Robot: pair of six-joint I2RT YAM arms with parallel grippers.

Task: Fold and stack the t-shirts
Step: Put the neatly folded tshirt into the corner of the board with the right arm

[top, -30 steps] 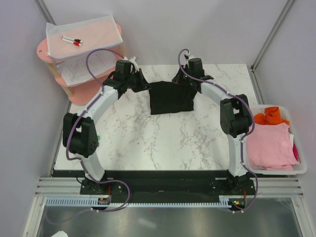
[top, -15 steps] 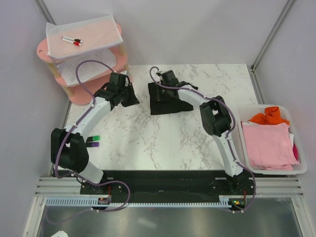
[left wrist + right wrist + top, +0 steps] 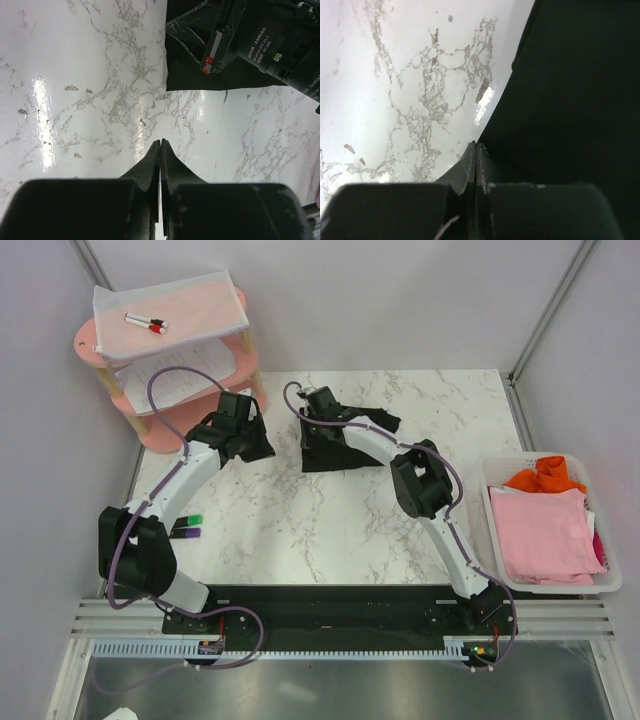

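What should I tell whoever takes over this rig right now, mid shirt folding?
Left gripper: shut, empty, above the bare table beside the black t-shirt.
Right gripper: shut at that shirt's left edge; a pinch can't be confirmed.
Black shirt looks partly folded at the table's far middle.
Pink t-shirt and orange t-shirt sit in the basket on the right.
To do: finish black, fold the others, stack.

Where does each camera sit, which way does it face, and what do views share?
Top external: above and behind the bases, looking down on marble table, left arm, right arm, black t-shirt.
Left wrist: looks down past its shut left gripper at marble, shirt corner, right arm.
Right wrist: close over the shirt edge, right gripper shut.
All share the black t-shirt.
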